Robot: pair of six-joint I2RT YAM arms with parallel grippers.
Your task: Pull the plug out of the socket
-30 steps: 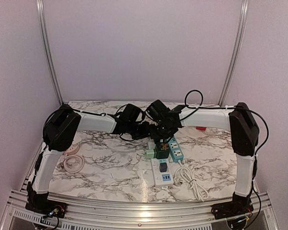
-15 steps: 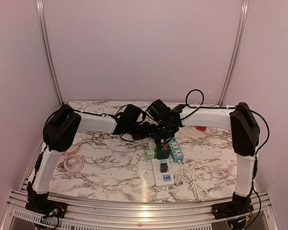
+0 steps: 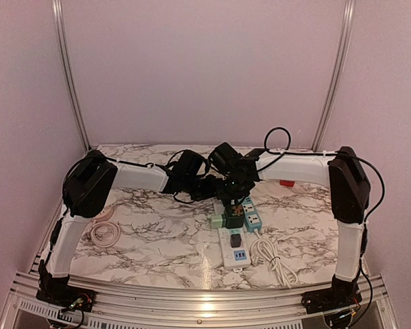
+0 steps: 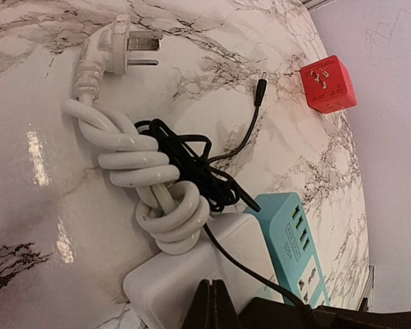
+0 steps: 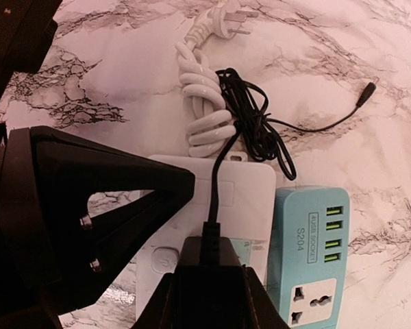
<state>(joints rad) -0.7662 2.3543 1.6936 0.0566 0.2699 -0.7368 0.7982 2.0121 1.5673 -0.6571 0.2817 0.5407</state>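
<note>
A white power strip lies mid-table, also in the left wrist view and the right wrist view. A black plug sits in it, and its thin black cord runs off to a loose tangle. My right gripper is shut on the plug, one finger on each side. My left gripper is shut and empty, its tips pressed on the strip beside the plug. In the top view both grippers meet over the strip's far end. The plug shows as a small black block.
A teal power strip lies against the white one's right side. Two green cube adapters sit at its far left. The teal strip's coiled white cord lies near right. A red cube adapter is at the back, a pink cable coil left.
My left arm has edged slightly right towards the right gripper. The white strip and its plug have shifted a little to the right.
</note>
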